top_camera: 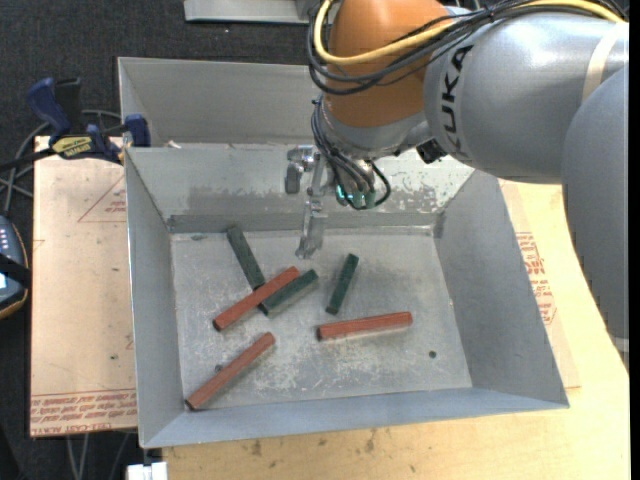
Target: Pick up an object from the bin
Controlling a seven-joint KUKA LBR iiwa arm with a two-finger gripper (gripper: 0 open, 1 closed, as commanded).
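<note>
My gripper (306,246) hangs low over the middle of the bin, near its back wall. Just below its tip lie a red-brown bar (255,299) and a dark green bar (290,292), side by side and slanted, with their upper ends nearest the tip. A second dark green bar (243,256) lies to the left of the gripper. A third (342,283) lies to its lower right. I see no thing held in the gripper.
Another red-brown bar (365,326) lies flat right of centre. One more red-brown bar (230,370) lies slanted at the front left. The arm with its orange cover and cables reaches in from the upper right.
</note>
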